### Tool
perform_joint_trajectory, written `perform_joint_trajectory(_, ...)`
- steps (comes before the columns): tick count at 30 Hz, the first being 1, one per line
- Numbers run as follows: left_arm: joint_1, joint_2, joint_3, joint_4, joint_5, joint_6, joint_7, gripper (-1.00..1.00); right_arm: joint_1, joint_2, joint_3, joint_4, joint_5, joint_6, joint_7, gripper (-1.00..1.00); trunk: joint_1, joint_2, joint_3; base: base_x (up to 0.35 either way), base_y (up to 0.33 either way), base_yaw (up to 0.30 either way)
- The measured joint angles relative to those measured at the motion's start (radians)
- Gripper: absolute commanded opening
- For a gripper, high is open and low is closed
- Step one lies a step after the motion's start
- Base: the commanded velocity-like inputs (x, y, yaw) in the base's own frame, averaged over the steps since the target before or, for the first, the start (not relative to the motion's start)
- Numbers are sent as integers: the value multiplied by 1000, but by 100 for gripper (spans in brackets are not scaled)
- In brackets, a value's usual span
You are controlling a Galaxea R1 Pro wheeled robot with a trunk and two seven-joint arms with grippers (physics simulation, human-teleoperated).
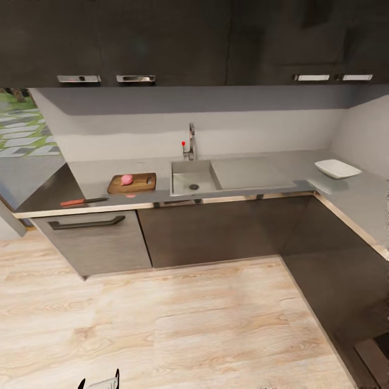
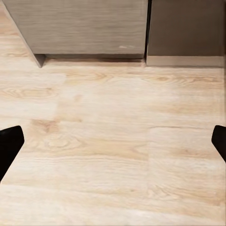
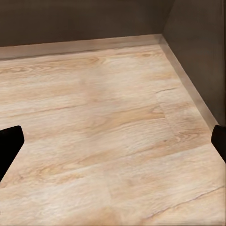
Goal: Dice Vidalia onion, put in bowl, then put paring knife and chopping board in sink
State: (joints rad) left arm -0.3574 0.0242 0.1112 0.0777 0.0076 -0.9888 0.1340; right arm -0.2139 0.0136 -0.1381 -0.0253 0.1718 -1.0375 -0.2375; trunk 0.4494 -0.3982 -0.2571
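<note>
Vidalia onion (image 1: 126, 179) sat on the chopping board (image 1: 141, 184), left of centre in the head view, on the grey glossy desk (image 1: 97, 174). Paring knife (image 1: 82, 202) lay nearer the desk's front edge, apart from the board. Sink (image 1: 186, 174) just right of the board, tap (image 1: 190, 141) with red knob behind. White bowl (image 1: 337, 168) far right. Dark cabinets above and below; pale wood-plank floor (image 1: 178, 324). No legible writing. Left gripper (image 2: 113, 143) and right gripper (image 3: 113, 143) fingers spread wide over floor, holding nothing.
</note>
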Motion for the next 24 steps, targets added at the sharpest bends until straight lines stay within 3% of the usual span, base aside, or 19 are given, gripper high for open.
perform_joint_trajectory(6,0,0,0,0,0,0,0,100,0,0,0,0,0,0,0,100,0,0,7,0,130,-199)
perform_joint_trajectory(24,0,0,0,0,0,22,-1,100,0,0,0,0,0,0,1,100,0,0,29,0,7,-199)
